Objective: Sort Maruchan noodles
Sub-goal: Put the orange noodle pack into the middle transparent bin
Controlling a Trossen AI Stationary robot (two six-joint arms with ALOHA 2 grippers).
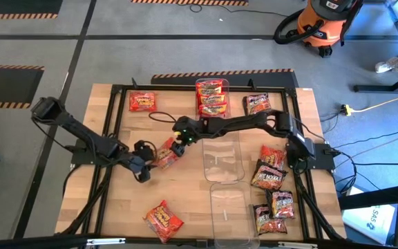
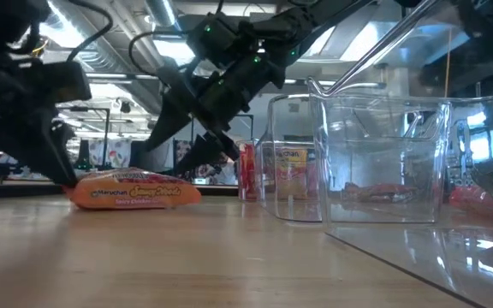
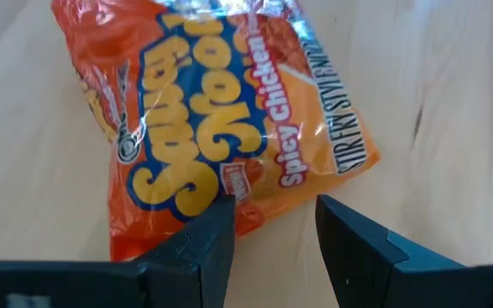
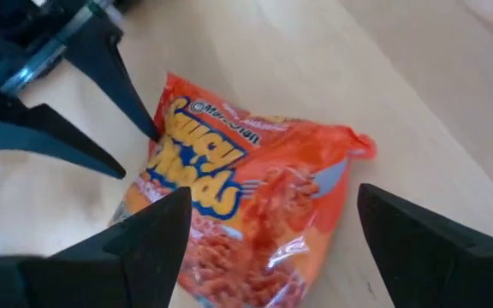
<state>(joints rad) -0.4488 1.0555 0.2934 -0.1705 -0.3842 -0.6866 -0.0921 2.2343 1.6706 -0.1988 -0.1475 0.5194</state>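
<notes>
Orange Saucy Noodles packet [image 1: 166, 155] lay flat on counter [image 1: 116, 214], centre-left. Left gripper [image 3: 268, 227] at its 8 o'clock edge, right gripper [image 4: 268, 231] hovering above; both sets of fingers apart. Risk judged: both arms converging on same packet, so collision or crinkly film slipping away.

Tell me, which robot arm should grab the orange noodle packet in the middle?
Probably the right. The right pincer hangs wide open straddling the orange packet, ready to come down and close. The left pincer is open too, but only at the packet's edge, one finger tip touching it.
</notes>
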